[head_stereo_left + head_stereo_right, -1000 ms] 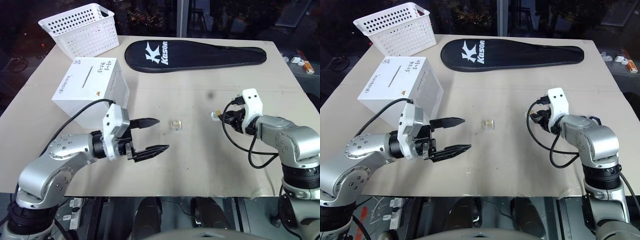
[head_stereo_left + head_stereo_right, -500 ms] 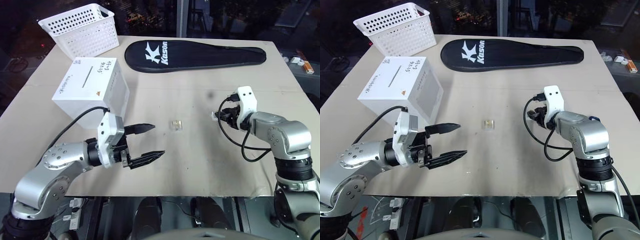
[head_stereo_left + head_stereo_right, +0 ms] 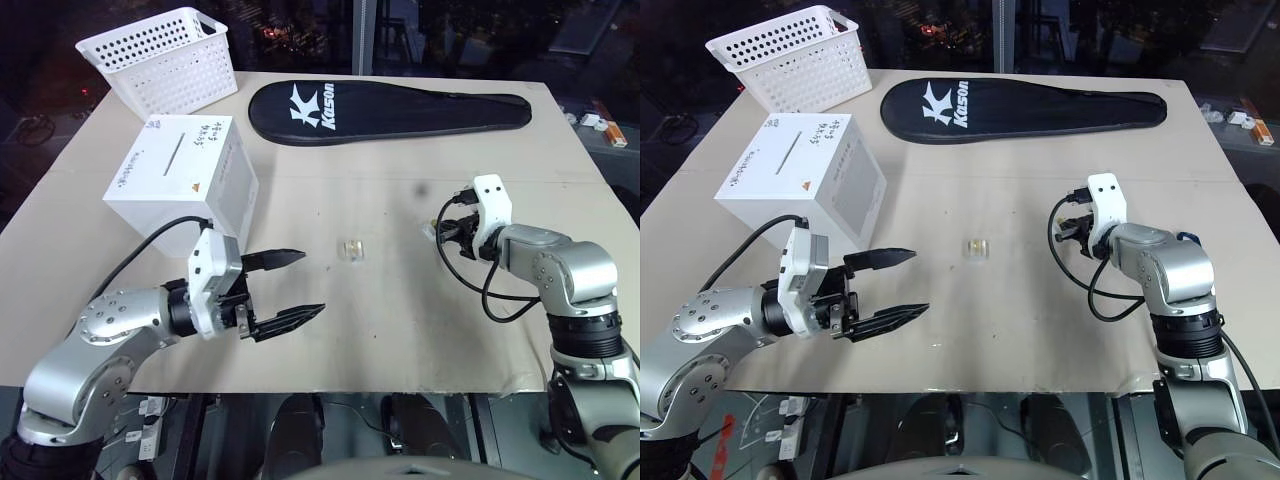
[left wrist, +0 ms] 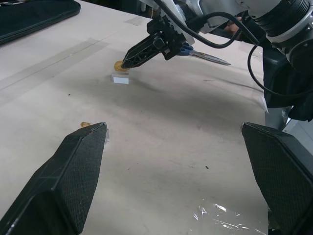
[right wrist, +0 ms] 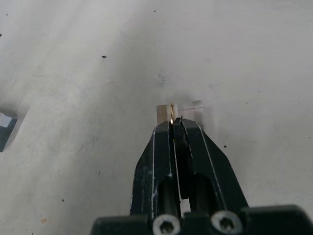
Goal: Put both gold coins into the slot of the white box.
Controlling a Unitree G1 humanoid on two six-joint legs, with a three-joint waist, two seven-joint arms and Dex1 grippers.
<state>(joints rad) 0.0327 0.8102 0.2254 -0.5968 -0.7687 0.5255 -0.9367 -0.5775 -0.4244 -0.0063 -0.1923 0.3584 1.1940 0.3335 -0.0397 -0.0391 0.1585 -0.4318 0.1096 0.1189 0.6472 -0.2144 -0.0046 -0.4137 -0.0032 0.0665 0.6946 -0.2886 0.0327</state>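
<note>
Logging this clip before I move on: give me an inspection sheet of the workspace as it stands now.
Surface: beige table, faint dark smudges.
Job's things: white box with slot on top; one gold coin at the right tool's tips, beside a clear case; another coin mid-table.
Clutter: white basket, black racket cover, scissors.
Grippers: left tool open, empty; right tool shut at that coin.
Cables: black wrist cables on both arms.
Surroundings: dark, small items on a side ledge.

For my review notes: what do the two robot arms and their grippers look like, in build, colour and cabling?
Both arms are rounded silver-grey metal segments with black joint rings. Each wrist carries a white plastic housing, and a loose black cable loops from it back along the forearm. The left gripper has two long, pointed black jaws with a finely textured surface. The right gripper has the same black tapered jaws, fixed with small hex screws at the base.
</note>
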